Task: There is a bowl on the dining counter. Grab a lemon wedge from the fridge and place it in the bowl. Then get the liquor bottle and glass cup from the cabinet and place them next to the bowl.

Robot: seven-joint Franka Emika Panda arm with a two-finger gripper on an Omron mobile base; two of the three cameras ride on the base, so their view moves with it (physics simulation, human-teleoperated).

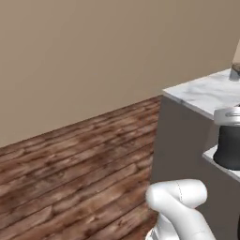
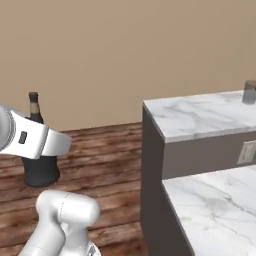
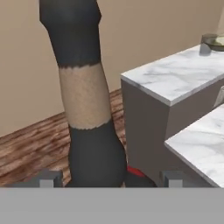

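We are looking along the pincer [image 3: 111, 178] at the bottle [image 3: 85, 100], which is filling the left-centre of the hand view. Its neck is sitting low between the two tips and is running straight up to the top edge, so its long axis is lying upright and crosswise to the pincer's reach. The jaws are standing wide. Since the bottle is hanging over the wooden floor [image 2: 100, 150] with nothing under it, we are judging the pincer to be clenched on the bottle's neck, not released.

In the right base view the bottle [image 2: 35, 107] is showing at the left edge, upright, partly behind the white wrist. The marble surface [image 2: 200, 115] is lying to the right of it, well apart, with open floor between. In the hand view that surface [image 3: 175, 74] is sitting at the upper right, so the goal is lying ahead and to the right of the pincer.

A small grey vessel [image 2: 249, 92] is standing at the far right of the upper slab; we cannot tell whether it is the bowl or the glass.

We are judging that the coming move is turning on carrying the bottle rightward and up over the slab's edge while keeping its axis upright
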